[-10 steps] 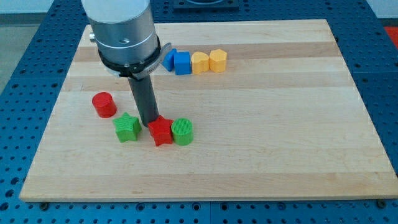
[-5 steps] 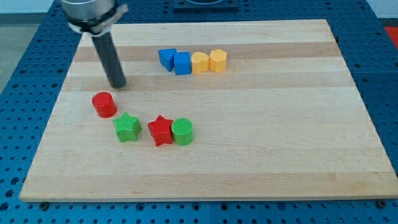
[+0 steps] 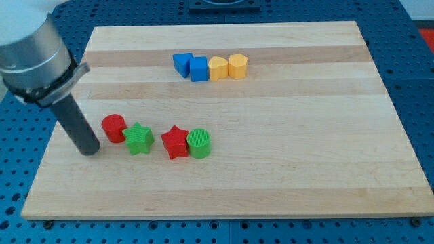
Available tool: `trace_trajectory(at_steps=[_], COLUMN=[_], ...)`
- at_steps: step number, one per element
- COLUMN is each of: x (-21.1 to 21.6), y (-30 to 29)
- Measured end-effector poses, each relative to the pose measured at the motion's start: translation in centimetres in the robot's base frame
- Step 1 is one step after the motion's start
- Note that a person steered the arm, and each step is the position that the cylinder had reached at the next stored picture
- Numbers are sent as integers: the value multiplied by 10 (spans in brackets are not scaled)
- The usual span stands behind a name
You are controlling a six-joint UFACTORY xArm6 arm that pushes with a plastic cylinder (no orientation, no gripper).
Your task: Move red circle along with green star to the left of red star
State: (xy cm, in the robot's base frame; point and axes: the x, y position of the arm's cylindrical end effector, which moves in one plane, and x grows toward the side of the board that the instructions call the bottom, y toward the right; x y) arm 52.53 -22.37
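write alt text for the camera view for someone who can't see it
My tip rests on a wooden board, just left of a red circle touching a green star; a red star and green circle follow rightward.

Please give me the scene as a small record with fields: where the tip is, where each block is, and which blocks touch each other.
tip: my tip at the view's left, just left of and a little below the red circle
task blocks: red circle against the green star; both left of the red star
gap: small one between green star and red star
neighbour: green circle touching the red star's right side
top row, left to right: two blue blocks, two yellow blocks, side by side
surface: wooden board
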Motion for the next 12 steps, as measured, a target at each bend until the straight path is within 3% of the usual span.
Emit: trace_trajectory(at_steps=[3,7,9,10,12], x=[3,-112,-108,-57,-55], y=[0,-44,4,10,10])
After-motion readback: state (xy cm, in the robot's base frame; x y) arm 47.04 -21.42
